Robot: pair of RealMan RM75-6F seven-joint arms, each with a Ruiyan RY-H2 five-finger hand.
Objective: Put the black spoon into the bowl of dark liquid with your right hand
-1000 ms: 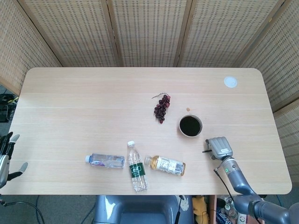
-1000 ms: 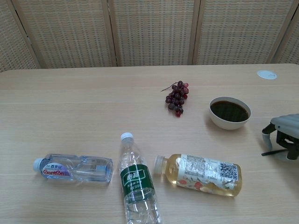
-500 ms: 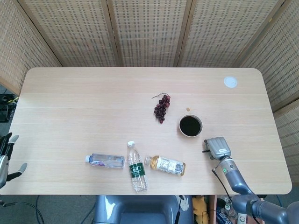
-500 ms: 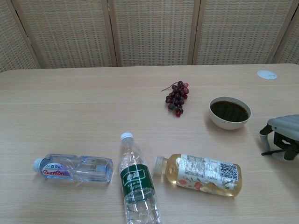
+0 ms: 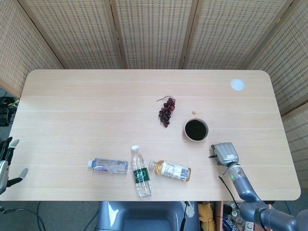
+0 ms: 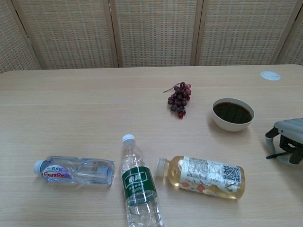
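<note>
We read the right robot hand (image 6: pixel 288 142) as clamped on the black spoon (image 6: pixel 273 155), its thin handle poking out twd the left, w/ the bowl of dark liquid (image 5: pixel 196 130) near, up-left on the surface; left robot hand (image 5: pixel 6 161) far off, fingers apart.

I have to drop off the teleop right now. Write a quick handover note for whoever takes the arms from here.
Right hand: fingers curled over the black spoon on the table, right of the bowl; only a thin dark end sticks out, so I cannot tell if it is gripped.
Left hand: off the table's left edge, open, holding nothing.
Bowl: upright, full of dark liquid, no spoon in it.
Done: right hand is at the spoon.
Left: confirm the grasp, lift, carry to the bowl, put the spoon in.
</note>
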